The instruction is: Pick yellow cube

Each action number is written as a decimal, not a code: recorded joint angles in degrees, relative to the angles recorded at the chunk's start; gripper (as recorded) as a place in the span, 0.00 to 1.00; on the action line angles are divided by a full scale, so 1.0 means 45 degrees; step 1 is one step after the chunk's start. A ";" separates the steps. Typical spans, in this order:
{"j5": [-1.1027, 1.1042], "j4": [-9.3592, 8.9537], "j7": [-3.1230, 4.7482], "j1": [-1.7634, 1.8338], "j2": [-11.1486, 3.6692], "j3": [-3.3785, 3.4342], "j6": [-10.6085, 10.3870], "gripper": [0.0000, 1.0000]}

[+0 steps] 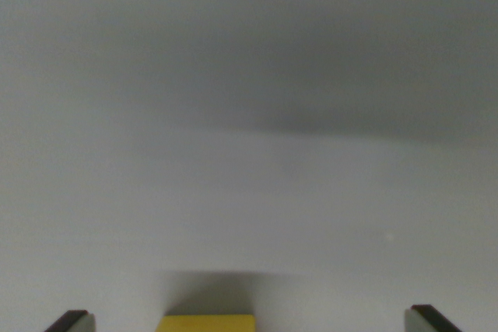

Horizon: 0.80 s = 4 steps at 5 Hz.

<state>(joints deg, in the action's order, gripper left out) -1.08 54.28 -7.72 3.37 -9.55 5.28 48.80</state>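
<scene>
Yellow cube (206, 323) at bottom centre of frame, on grey desk (249, 192). Gripper (250, 320) spread wide, fingertips flanking cube, not touching. Risk: off-centre closing nudges cube sideways.

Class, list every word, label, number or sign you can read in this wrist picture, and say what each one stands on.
None: no text, number or sign shows anywhere.
The yellow cube shows a plain top edge, unmarked.
The gripper fingertips are dark and bare.
The grey surface is blank and blurred.
</scene>
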 joint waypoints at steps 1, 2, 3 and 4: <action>0.0000 0.0000 0.0000 0.0000 0.0000 0.0000 0.0000 0.00; -0.0028 -0.0477 -0.0069 0.0065 -0.0124 0.0063 -0.0499 0.00; -0.0028 -0.0477 -0.0069 0.0065 -0.0124 0.0063 -0.0499 0.00; -0.0053 -0.0910 -0.0132 0.0124 -0.0237 0.0120 -0.0953 0.00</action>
<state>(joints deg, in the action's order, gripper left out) -1.32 50.18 -8.32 3.92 -10.62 5.83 44.51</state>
